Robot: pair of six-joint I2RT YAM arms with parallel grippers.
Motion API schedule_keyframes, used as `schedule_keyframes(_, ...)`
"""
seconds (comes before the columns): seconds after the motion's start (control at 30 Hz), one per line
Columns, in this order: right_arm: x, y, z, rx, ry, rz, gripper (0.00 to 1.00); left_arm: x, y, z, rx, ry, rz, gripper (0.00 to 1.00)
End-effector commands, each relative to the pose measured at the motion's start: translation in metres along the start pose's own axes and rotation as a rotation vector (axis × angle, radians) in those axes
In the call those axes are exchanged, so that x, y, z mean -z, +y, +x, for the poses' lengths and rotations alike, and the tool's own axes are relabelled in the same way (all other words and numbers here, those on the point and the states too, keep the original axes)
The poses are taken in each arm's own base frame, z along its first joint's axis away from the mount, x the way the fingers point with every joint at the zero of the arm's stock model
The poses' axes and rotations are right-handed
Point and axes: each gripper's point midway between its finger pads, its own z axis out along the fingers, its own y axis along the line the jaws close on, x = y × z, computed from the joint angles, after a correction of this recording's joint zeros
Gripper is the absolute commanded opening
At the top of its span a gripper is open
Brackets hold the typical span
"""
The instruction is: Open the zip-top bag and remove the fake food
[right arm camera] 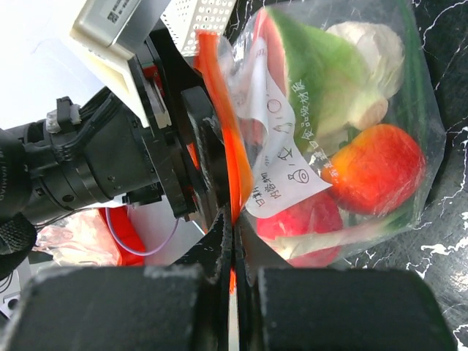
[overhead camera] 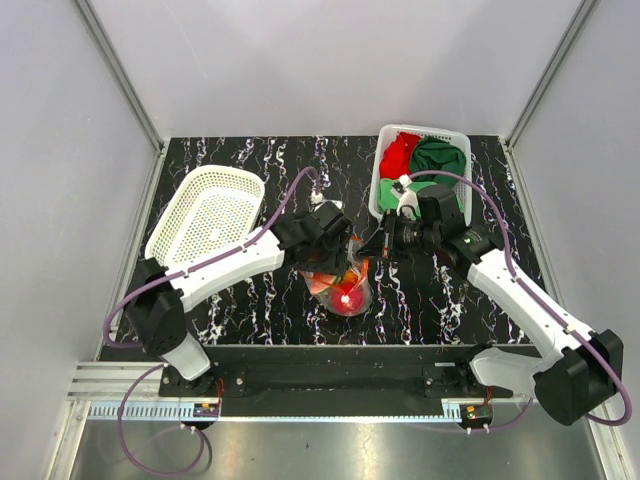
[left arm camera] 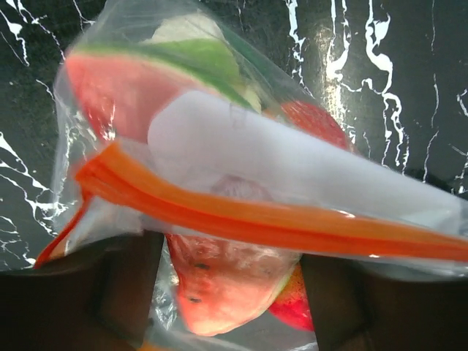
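- Step in hand: reaching into the open bag for the watermelon slice. The zip-top bag [overhead camera: 345,288] sits mid-counter [overhead camera: 455,305] between the two arms, and nothing is out of it yet.
- The orange zip strip [left arm camera: 256,216] reads as one unbroken band in the left wrist view, but you should judge the seal as already parted.
- Right pincer [right arm camera: 234,274]: the fingers are pressed together on the strip at the bag's edge, with orange plastic showing in the slit between them.
- Left pincer [left arm camera: 228,254]: the fingers stand apart. The strip lies across their tips and the bag's bulk shows in the gap. You cannot tell whether either pad bears on the plastic.
- Contents, all inside the bag: the watermelon slice [left arm camera: 124,88], the pale cabbage [right arm camera: 365,51], the red round fruit [right arm camera: 376,164] and a white paper label [right arm camera: 274,168].
- Next move, as judged: bring the left fingers together around the watermelon slice inside the bag. Then lift the slice out while the right pincer holds the bag's edge.
- Risk: if the left pincer takes film along with the slice, the lift drags the whole bag. The crinkly film may also slip from a shallow hold.
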Motion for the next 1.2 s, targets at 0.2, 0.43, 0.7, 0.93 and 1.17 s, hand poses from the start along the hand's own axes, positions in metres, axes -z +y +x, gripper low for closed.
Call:
schedule_keyframes(0.2,0.01,0.009,-0.003,0.079,-0.043,-0.02,0.0,0.029,-0.024,-0.034,-0.04,-0.109,0.112,0.19)
schedule_keyframes(0.43,0.012,0.001,0.006,0.121,-0.027,-0.013,0.0,0.06,-0.055,-0.04,-0.021,-0.091,0.279,0.03)
schedule_keyframes(0.7,0.017,-0.011,0.029,0.111,-0.001,-0.014,0.0,0.086,-0.067,-0.075,0.196,-0.103,0.387,0.0)
schedule_keyframes(0.93,0.017,-0.009,0.026,0.123,-0.007,-0.01,0.0,0.106,-0.068,-0.09,0.486,-0.117,0.531,0.0)
schedule_keyframes(1.17,0.022,-0.025,0.005,0.097,-0.107,0.125,0.0,0.127,-0.1,-0.073,0.496,0.068,0.776,0.0)
